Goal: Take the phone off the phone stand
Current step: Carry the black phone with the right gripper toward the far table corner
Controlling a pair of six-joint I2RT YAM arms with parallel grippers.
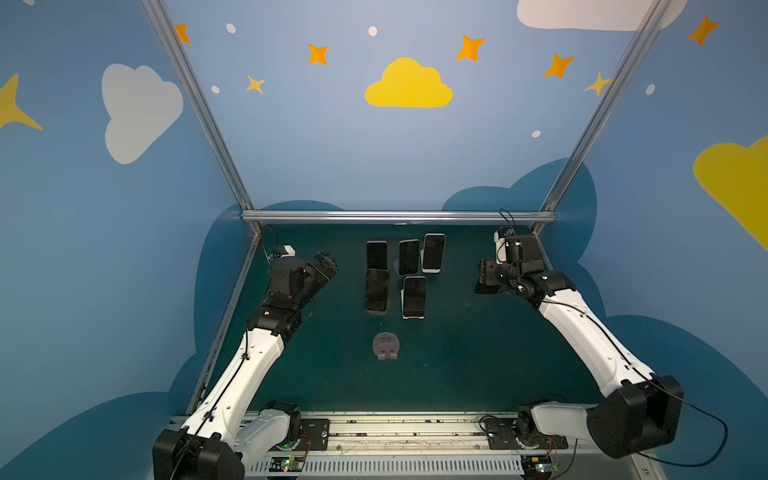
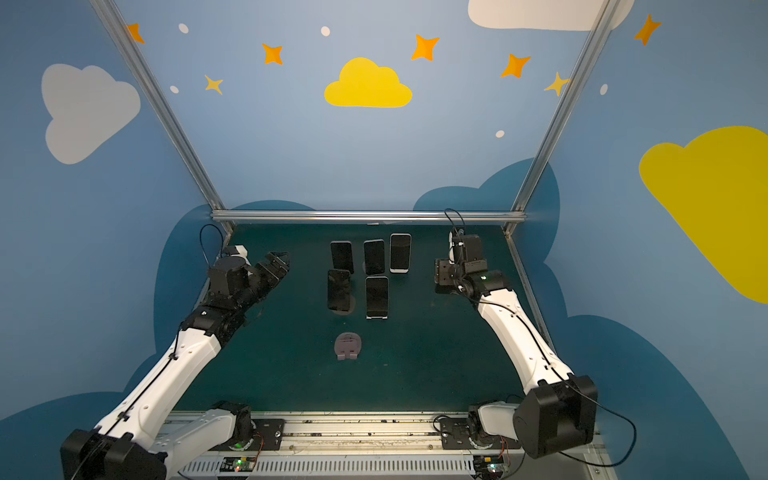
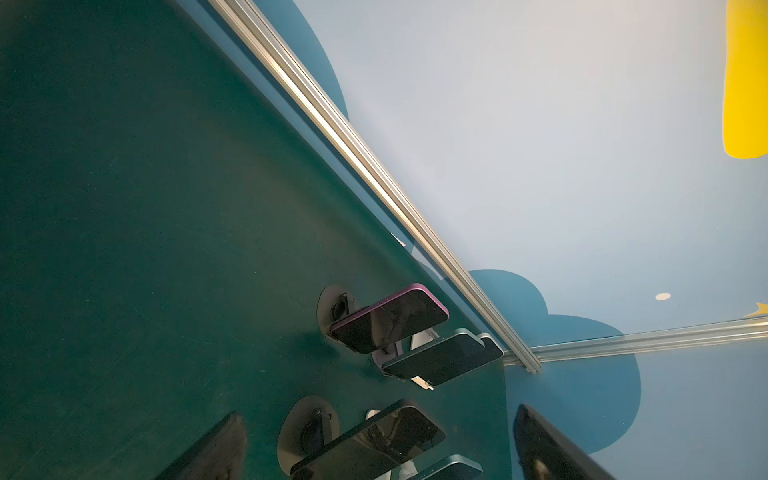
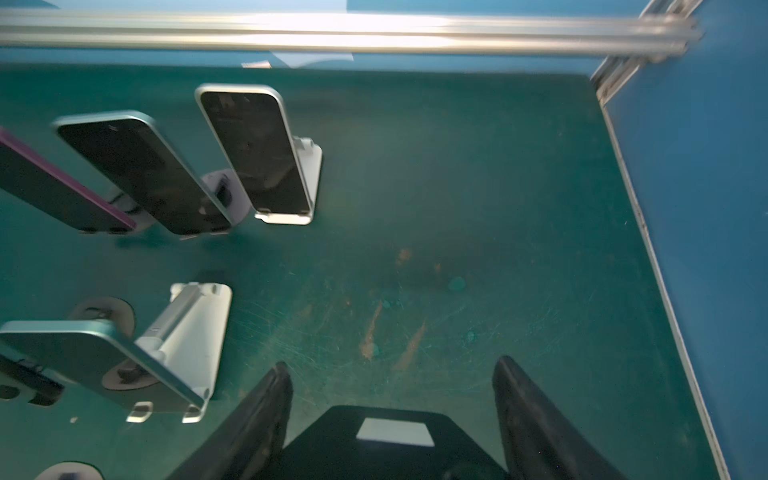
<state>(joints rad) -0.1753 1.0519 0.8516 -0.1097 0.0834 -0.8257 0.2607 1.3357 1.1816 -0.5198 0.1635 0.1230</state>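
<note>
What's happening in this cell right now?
Nothing is being handled yet. Five phones sit propped on their stands in the middle of the table, and a sixth, empty stand sits nearer the front. The left end effector is open and off to the left of the phones. The right end effector is open and off to their right. Neither touches a phone.

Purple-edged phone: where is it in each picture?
Both top views: the purple-edged phone is leftmost in the back row.
Left wrist view: the phone nearest the camera in that row.
Right wrist view: the farthest phone, partly cut off.
Shared landmark: the metal rail behind the row.
</note>
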